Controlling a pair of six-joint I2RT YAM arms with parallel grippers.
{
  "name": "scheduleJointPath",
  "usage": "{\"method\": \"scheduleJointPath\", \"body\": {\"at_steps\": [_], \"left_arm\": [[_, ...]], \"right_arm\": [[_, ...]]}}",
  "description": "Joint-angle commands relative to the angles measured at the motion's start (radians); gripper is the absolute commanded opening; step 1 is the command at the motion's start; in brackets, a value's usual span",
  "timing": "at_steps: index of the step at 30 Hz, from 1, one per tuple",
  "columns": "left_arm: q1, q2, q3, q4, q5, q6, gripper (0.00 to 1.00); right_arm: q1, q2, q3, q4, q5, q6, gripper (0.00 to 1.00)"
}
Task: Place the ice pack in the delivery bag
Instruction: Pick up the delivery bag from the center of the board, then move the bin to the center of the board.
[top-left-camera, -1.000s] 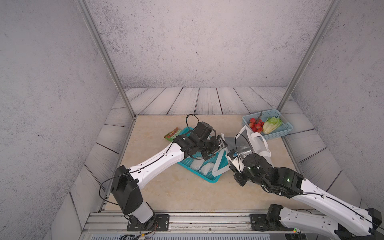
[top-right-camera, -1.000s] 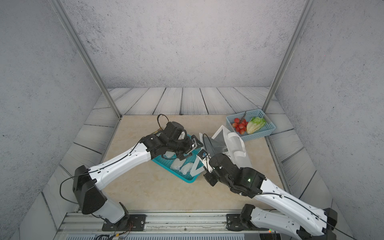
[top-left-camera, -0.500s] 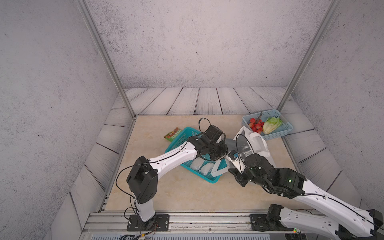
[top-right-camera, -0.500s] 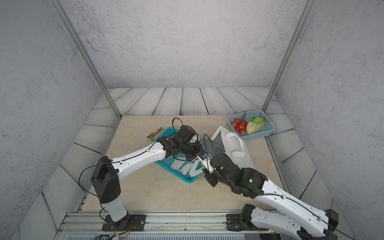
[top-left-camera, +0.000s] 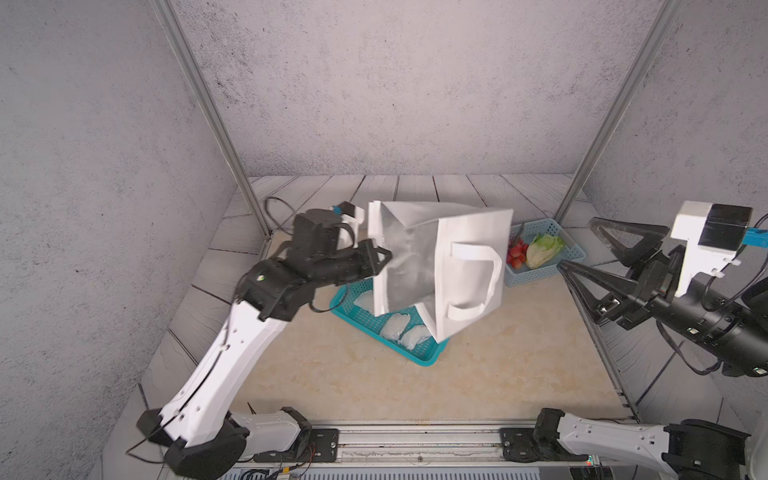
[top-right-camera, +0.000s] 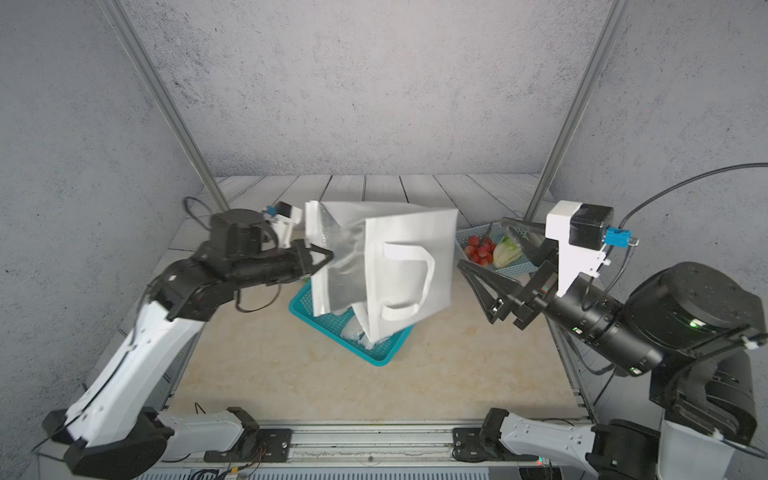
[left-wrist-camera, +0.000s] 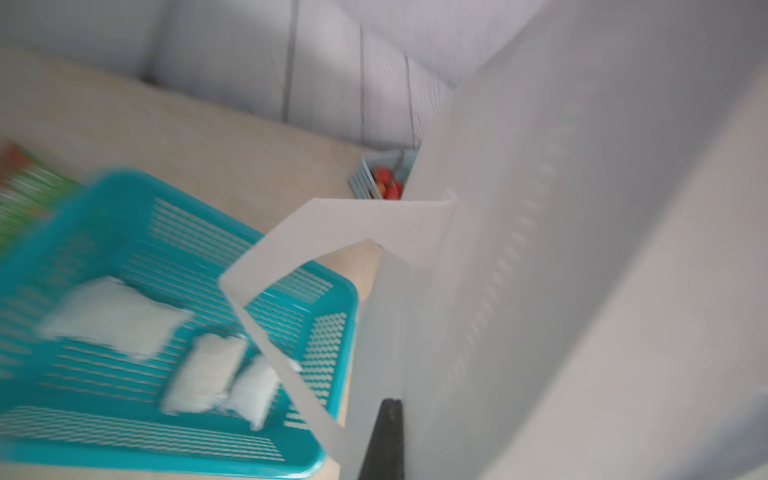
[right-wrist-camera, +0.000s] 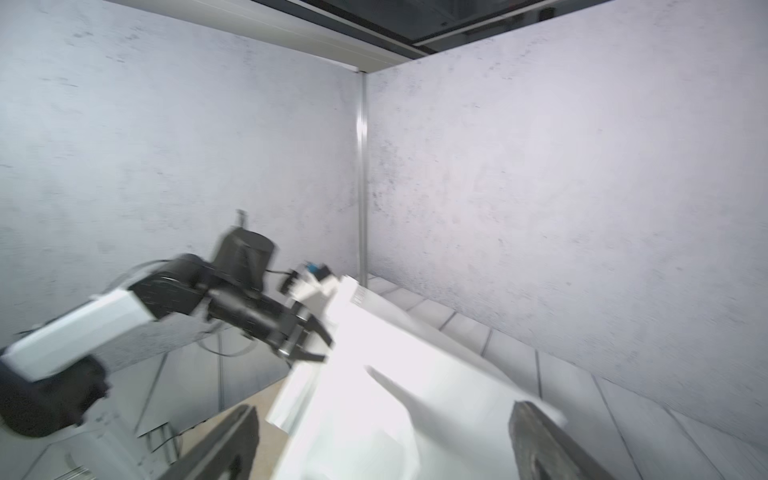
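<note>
Left gripper pinches the delivery bag aloft (right gripper gaping).

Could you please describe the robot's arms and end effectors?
The left arm and right arm have white shells, black joints and thin black cables. The left end effector and right end effector have black triangular open-frame fingers and a white camera block with a blue connector.
</note>
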Motion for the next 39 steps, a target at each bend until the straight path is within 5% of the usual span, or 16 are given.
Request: {"method": "scheduleJointPath", "body": {"at_steps": [1, 6, 10, 17, 21, 26, 29, 32, 39], "left_arm": [[0.034, -0.033, 0.120, -0.464, -0.220, 0.335, 0.00], [0.033, -0.086, 0.305, -0.733, -0.409, 0.481, 0.00], [0.033, -0.125, 0.312, -0.783, -0.576, 0.471, 0.00], [0.033, -0.211, 0.215, -0.799, -0.646, 0.476, 0.00], [0.033, -0.269, 0.122, -0.785, -0.628, 0.486, 0.00], [0.033, -0.278, 0.051, -0.778, -0.582, 0.488, 0.00], [0.033, -0.287, 0.033, -0.783, -0.581, 0.498, 0.00], [0.032, -0.300, 0.009, -0.774, -0.581, 0.507, 0.00], [0.033, -0.318, -0.143, -0.644, -0.464, 0.546, 0.00]], "right_arm": [[-0.021, 0.033, -0.217, 0.018, 0.214, 0.049, 0.99], [-0.328, 0.035, -0.537, 0.150, -0.234, 0.252, 0.97], [-0.383, 0.126, -0.740, 0.244, -0.393, 0.284, 0.94], [-0.486, 0.540, -0.735, 0.324, -0.370, -0.019, 0.93], [-0.501, 0.820, -0.521, 0.228, -0.430, -0.206, 0.86], [-0.499, 1.062, -0.318, 0.162, -0.328, -0.239, 0.80], [-0.498, 1.115, -0.279, 0.180, -0.300, -0.276, 0.74], [-0.500, 1.102, -0.283, 0.167, -0.265, -0.299, 0.58], [-0.592, 0.853, -0.574, 0.259, -0.199, -0.225, 0.32]]}}
